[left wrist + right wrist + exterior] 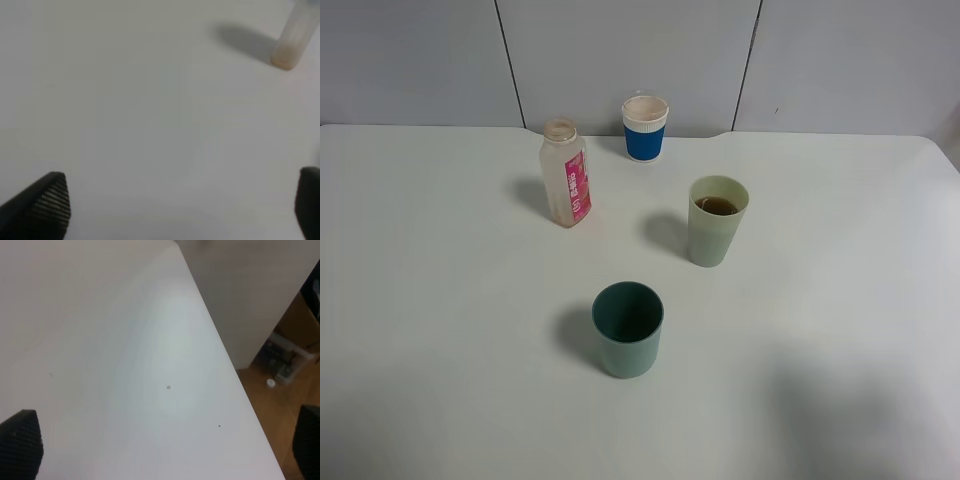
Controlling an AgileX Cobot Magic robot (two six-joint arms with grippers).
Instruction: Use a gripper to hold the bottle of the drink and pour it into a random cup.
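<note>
White desk (440,300) carrying an emptied clear pink-labelled bottle (566,174); pale green tumbler (716,221) holding brown drink; both claws gaping, idle—pour seemingly finished.

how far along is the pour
It looks done: the yellow-green cup holds brown liquid, and the bottle stands upright on the table, apparently nearly empty. Nothing is in hand; both wrist views show wide-apart jaws over bare table. Nothing obvious is left.
</note>
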